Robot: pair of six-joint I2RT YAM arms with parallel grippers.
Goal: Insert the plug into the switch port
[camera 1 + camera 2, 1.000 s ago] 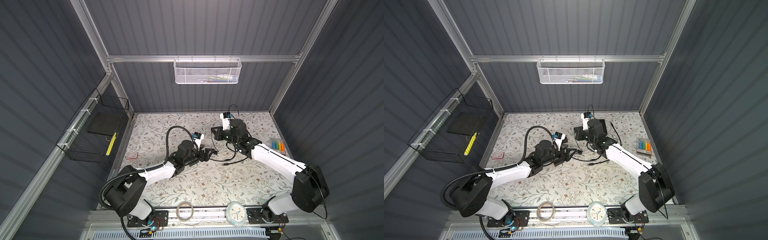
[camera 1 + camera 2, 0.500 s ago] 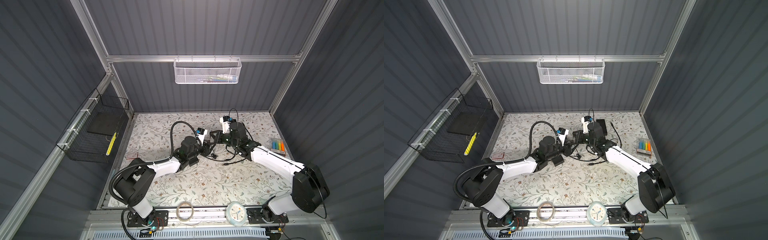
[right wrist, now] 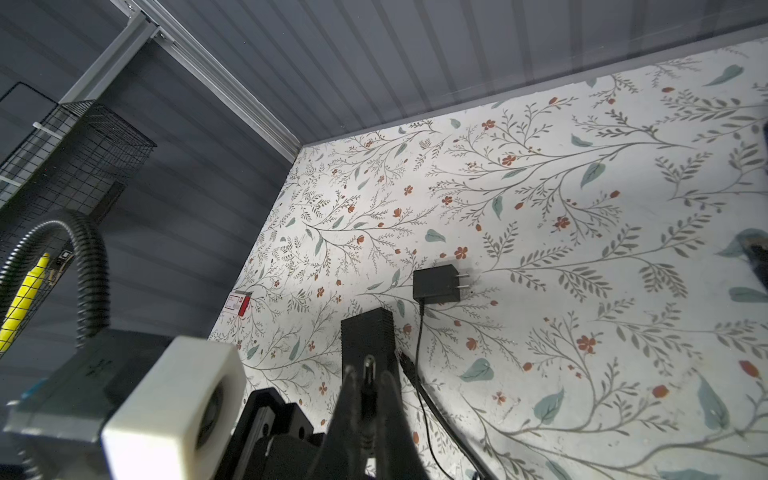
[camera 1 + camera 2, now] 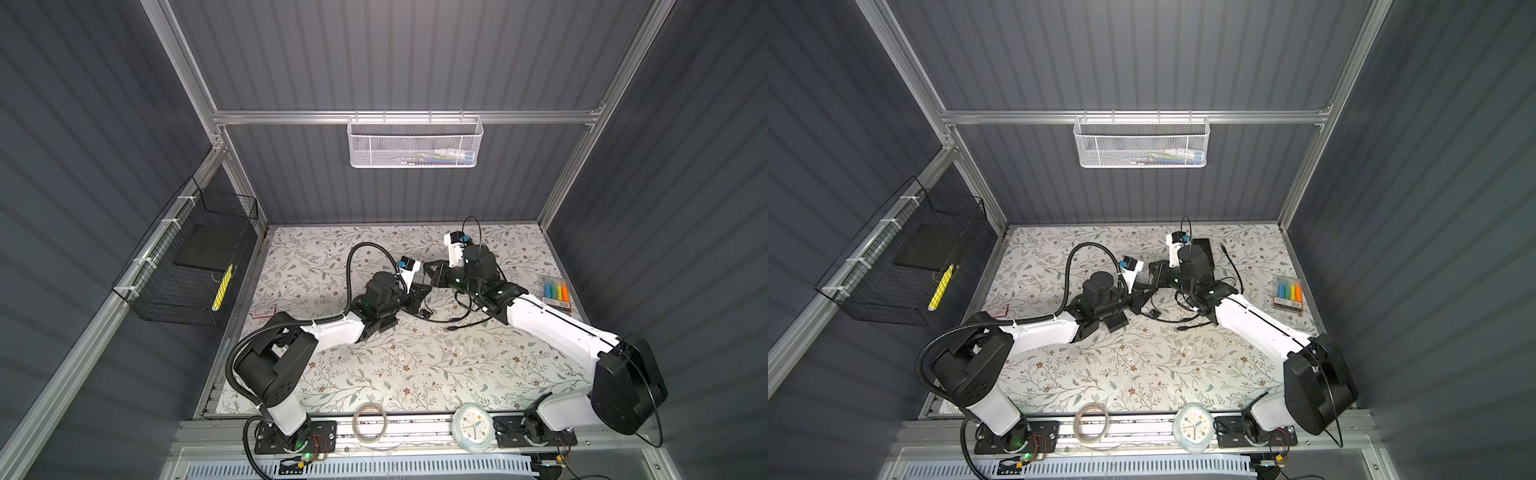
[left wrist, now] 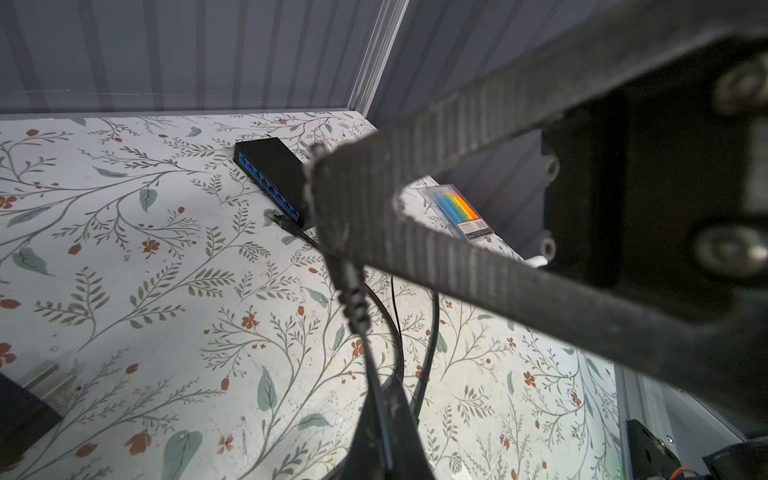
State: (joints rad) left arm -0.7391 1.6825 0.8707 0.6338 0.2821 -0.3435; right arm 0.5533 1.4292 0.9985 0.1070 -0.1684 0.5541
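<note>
Looks down steeply from high above the front edge in both top views, far off, sharing nearly the same sweep of the table. From the left wrist, sits close behind the left gripper, facing beyond the jaws to the switch. From the right wrist, sits close behind the right gripper, facing beyond the jaws to the black wire basket. Shares the floral tabletop across all views.

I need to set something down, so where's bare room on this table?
Widest: the front of the table, just past the tape and clock. Also the back left, beyond the card. Crowded: the middle, where the left gripper and right gripper meet at the plug, over its cable, by the switch; markers sit at the right edge.
</note>
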